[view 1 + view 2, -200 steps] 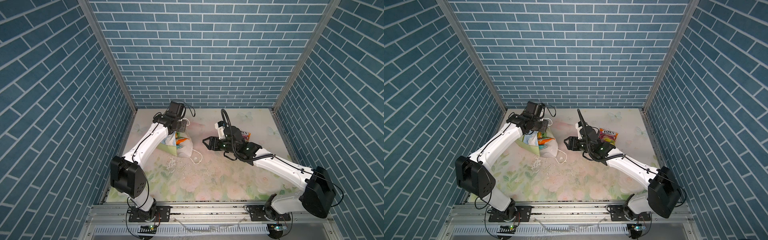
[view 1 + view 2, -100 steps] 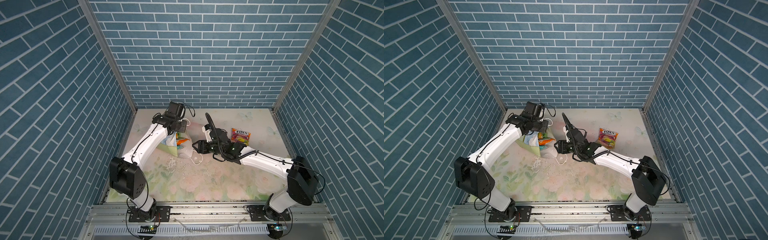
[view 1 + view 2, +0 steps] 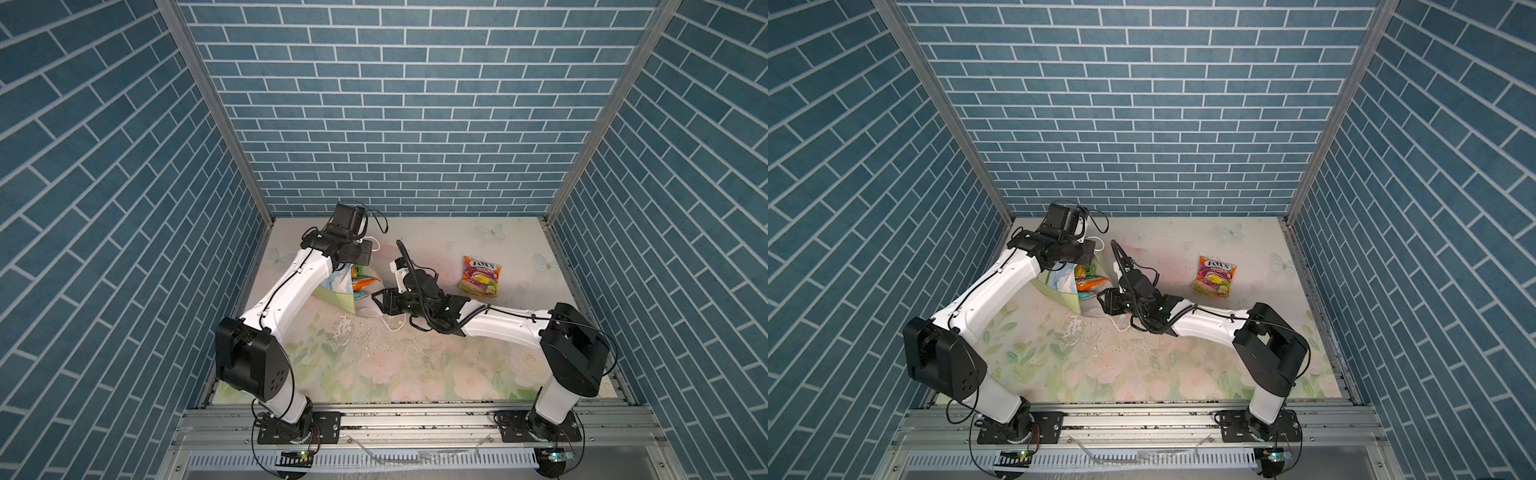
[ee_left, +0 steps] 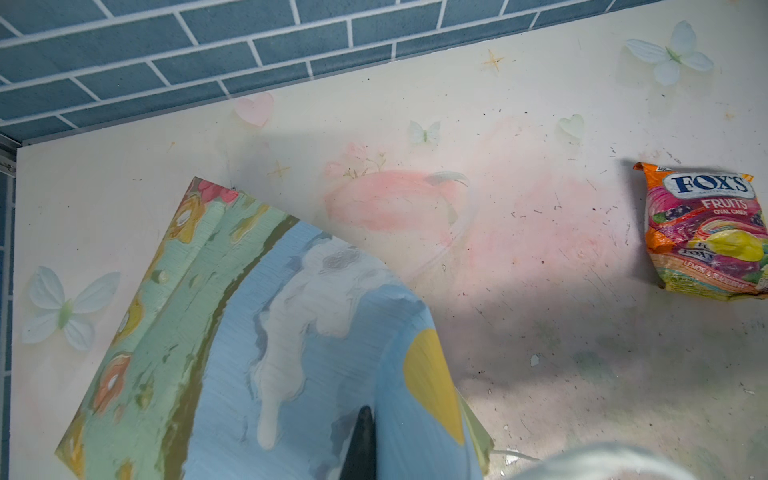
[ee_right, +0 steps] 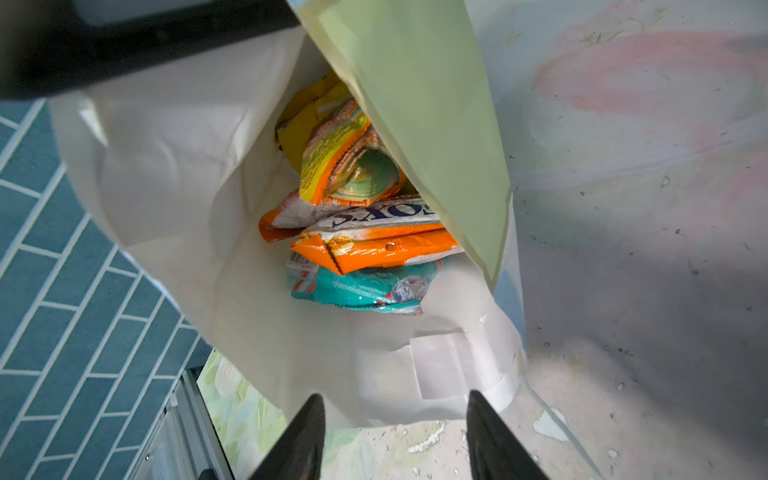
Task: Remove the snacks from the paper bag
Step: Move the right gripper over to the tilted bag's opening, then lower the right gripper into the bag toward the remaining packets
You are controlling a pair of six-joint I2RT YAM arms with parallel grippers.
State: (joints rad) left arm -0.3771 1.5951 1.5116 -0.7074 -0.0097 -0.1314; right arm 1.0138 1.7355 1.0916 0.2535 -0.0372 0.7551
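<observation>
Right claw (image 3: 379, 303) has swung left, away from the FOX'S fruits packet (image 3: 481, 276), to the mouth of the paper bag (image 3: 336, 291), fingers spread, empty. That packet lies alone on the counter (image 3: 415, 365), rear right. Left claw (image 4: 361, 436) unmoved, pressed together pinching the bag wall. Orange packet (image 5: 374, 249) and teal packet (image 5: 361, 286) sit inside the tipped bag

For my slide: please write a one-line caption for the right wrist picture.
Open right gripper at the mouth of the paper bag, with orange, teal and yellow snacks inside.

Left jaws clamped, right jaws apart
</observation>
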